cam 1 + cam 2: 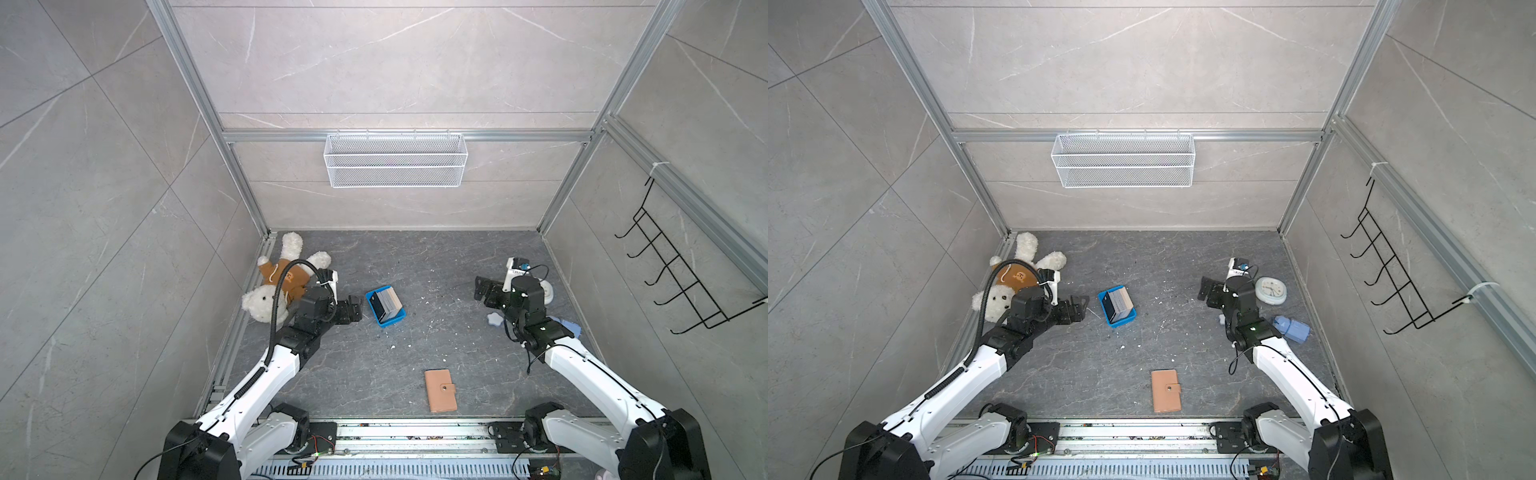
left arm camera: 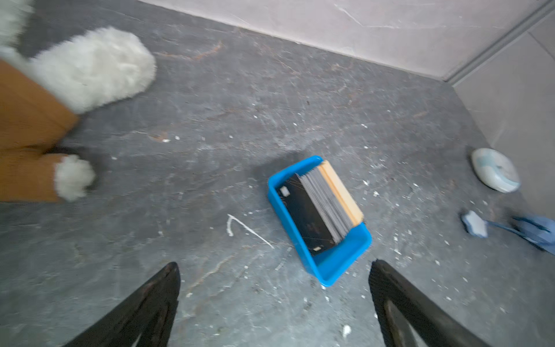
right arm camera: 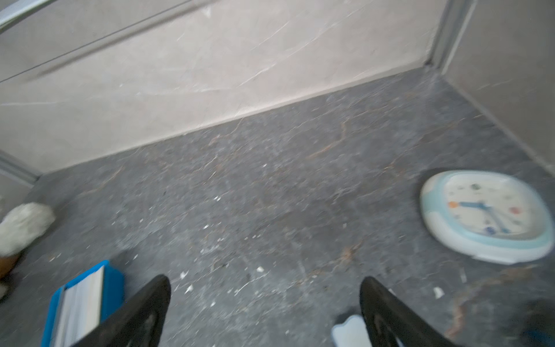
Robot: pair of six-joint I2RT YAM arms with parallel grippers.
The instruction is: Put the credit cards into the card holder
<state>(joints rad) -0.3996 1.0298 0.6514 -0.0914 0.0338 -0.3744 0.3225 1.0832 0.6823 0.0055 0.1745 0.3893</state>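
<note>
Left jaws wide open, empty, aimed at the blue tray (image 2: pixel 336 267) just beside them; credit cards (image 2: pixel 326 204) stand on edge there, handy to pinch. Right jaws open too, idle. Card holder (image 1: pixel 439 392) lies snapped shut, well apart, near the front of the surface (image 1: pixel 415 266).

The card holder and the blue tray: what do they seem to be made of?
The card holder looks like leather or imitation leather: matte tan surface, strap with a snap button; which of the two, I cannot tell. The blue tray is probably moulded plastic: smooth, slightly shiny, one even colour, rounded corners.
</note>
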